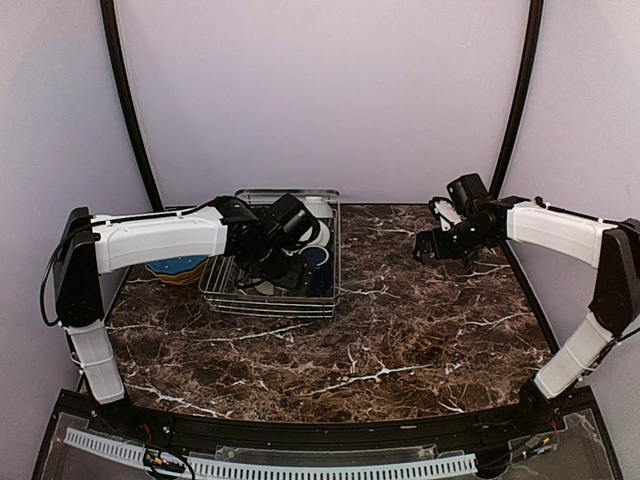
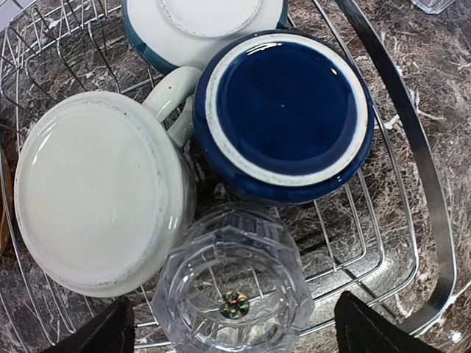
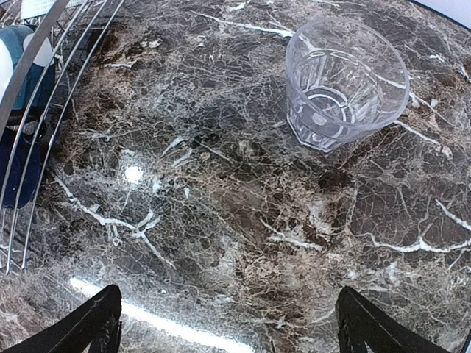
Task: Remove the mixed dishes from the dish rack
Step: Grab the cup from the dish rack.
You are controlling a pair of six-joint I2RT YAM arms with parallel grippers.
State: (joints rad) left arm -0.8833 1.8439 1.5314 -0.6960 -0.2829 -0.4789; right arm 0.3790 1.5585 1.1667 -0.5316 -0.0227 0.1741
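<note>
The dish rack (image 1: 322, 300) stands at the back left of the marble table. In the left wrist view it (image 2: 412, 147) holds an upturned cream mug (image 2: 96, 191), an upturned dark blue mug (image 2: 287, 110), a white bowl with a teal outside (image 2: 199, 29) and a clear glass (image 2: 234, 294). My left gripper (image 2: 232, 334) is open above the rack, one finger on each side of the clear glass, not touching it. My right gripper (image 3: 232, 331) is open and empty over bare table. A second clear glass (image 3: 346, 81) stands upright on the table ahead of it.
A blue dotted dish on a brown one (image 1: 178, 268) sits on the table left of the rack, under my left arm. The rack's right rim (image 3: 29, 66) shows at the left edge of the right wrist view.
</note>
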